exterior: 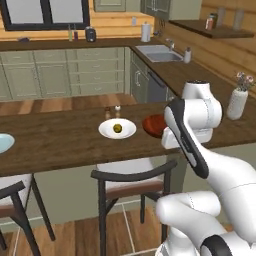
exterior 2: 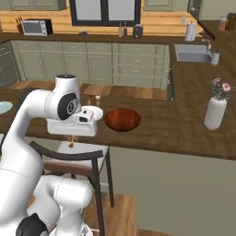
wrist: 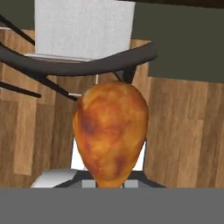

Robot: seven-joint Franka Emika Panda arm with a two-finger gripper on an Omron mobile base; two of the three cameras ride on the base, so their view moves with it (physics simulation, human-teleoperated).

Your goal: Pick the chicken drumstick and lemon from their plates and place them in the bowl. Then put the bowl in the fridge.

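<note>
Gripper (exterior 2: pixel 72 138) clamped tight on the chicken drumstick (wrist: pixel 110 133), which hangs from it thick end forward over a dark-framed chair (wrist: pixel 83 65) with a white seat, on the near side of the wooden counter (exterior 2: pixel 175 133). On that counter the lemon (exterior: pixel 117 128) sits on the white plate (exterior: pixel 106 131), with the reddish-brown bowl (exterior 2: pixel 122 119) just beside it. Farther off stands a white vase (exterior 2: pixel 215 113) of flowers.

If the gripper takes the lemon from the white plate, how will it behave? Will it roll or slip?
The lemon is small and round, so it would probably roll if nudged, though the shallow plate may hold it. Its smooth curved skin looks likely to slip between narrow fingers unless gripped across the middle. It looks firm, so it should probably keep its shape.
</note>
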